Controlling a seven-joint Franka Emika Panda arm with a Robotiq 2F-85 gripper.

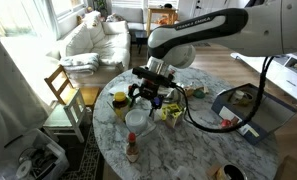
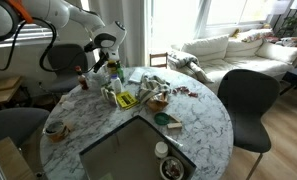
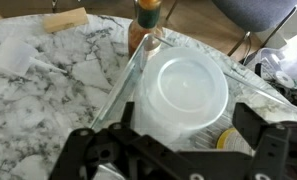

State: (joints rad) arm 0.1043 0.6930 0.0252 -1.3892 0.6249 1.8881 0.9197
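My gripper (image 3: 186, 114) is open, with its two black fingers on either side of a translucent white plastic container (image 3: 183, 85) that stands upright on the round marble table (image 3: 48, 110). The fingers do not press on it. In both exterior views the gripper (image 1: 148, 96) (image 2: 110, 68) hangs low over the table's cluttered part, just above the container (image 1: 138, 121). A small bottle with an orange cap (image 3: 146, 22) stands just beyond the container and also shows in both exterior views (image 1: 132, 148) (image 2: 85, 80).
Yellow packets (image 1: 171, 112) (image 2: 126, 100), a yellow lid (image 3: 228, 140), a wooden block (image 3: 66, 20) and a white plastic piece (image 3: 13, 58) lie nearby. A bowl (image 2: 56, 130) sits near the table's edge. A wooden chair (image 1: 63, 85), black chair (image 2: 250, 100) and sofa (image 1: 93, 40) surround the table.
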